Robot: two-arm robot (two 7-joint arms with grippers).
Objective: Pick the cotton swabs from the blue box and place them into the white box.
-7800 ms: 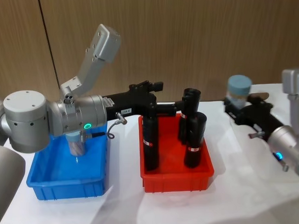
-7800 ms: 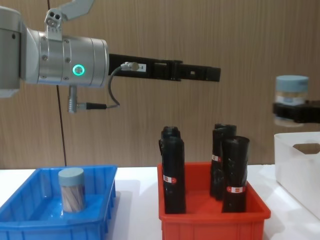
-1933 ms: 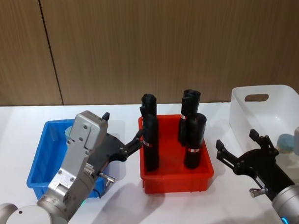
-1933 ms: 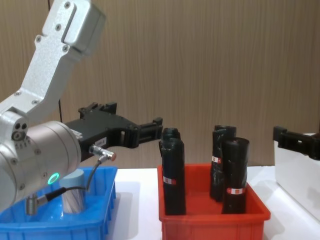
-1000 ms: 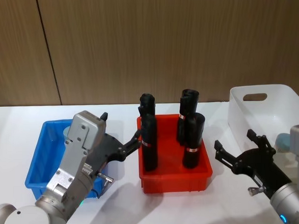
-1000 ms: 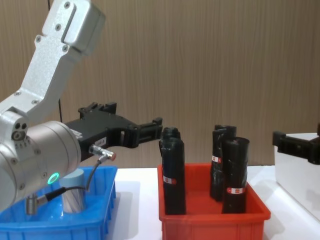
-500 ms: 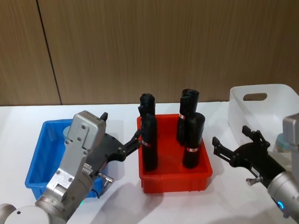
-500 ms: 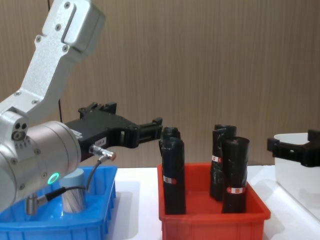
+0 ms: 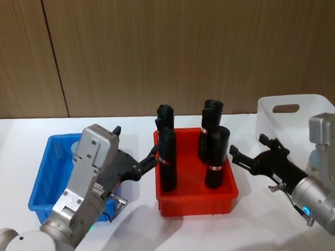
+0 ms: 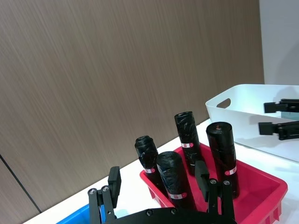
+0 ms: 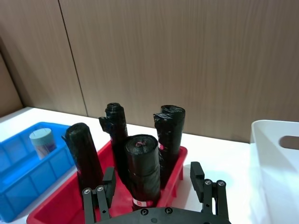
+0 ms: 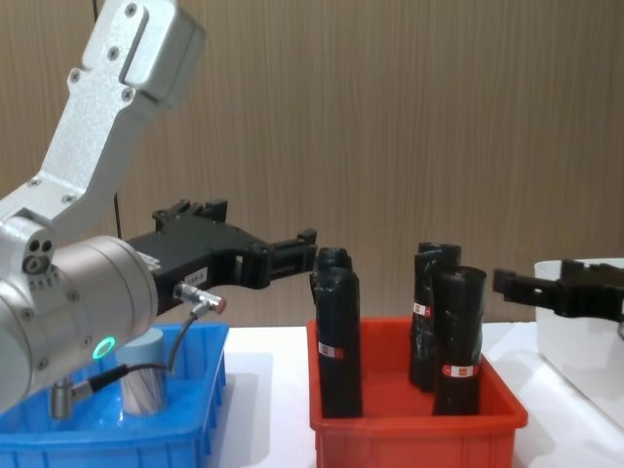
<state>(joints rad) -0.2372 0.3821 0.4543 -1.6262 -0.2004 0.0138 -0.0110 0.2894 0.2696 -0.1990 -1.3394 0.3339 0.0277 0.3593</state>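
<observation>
Black, splayed and empty, the right gripper (image 9: 247,148) had moved from the white box (image 9: 308,115) to the red bin's (image 9: 198,203) right rim. The cotton swabs (image 12: 144,395) stayed in the blue box (image 9: 40,179) near the motionless, splayed left gripper (image 9: 135,142).

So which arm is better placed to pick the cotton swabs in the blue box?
Left, probably: the left end effector, open, hovers by the blue box holding the cotton swabs; the right end effector, also open, is beyond the red bin, by the white box.

Right gripper (image 9: 233,155) open beside red bin (image 9: 196,206), near white box (image 9: 265,122).
</observation>
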